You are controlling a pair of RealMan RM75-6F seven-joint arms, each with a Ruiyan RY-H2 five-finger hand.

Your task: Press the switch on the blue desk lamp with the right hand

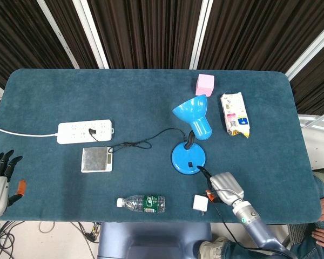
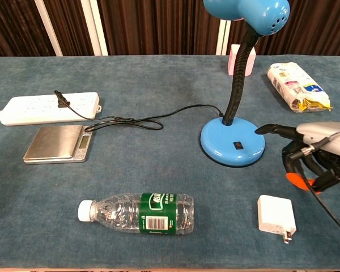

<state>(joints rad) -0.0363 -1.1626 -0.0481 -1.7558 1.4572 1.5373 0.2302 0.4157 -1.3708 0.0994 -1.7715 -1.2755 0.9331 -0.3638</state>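
Note:
The blue desk lamp stands mid-table; its round base [image 1: 188, 159] [image 2: 232, 143] carries a small black switch [image 1: 189, 164] [image 2: 237, 146], and its shade [image 1: 193, 114] leans over behind. My right hand [image 1: 224, 186] [image 2: 316, 148] hovers just right of the base and holds nothing. One finger [image 2: 269, 129] points at the base's right rim, a little short of the switch, while the others curl under. My left hand [image 1: 0, 174] hovers at the table's left front edge with its fingers straight, far from the lamp.
A white charger [image 1: 200, 203] [image 2: 276, 214] lies just below the right hand. A water bottle [image 1: 143, 203], a scale [image 1: 96, 159] and a power strip [image 1: 85, 129] holding the lamp's plug sit to the left. Behind the lamp are a pink box [image 1: 204, 84] and a snack packet [image 1: 235, 114].

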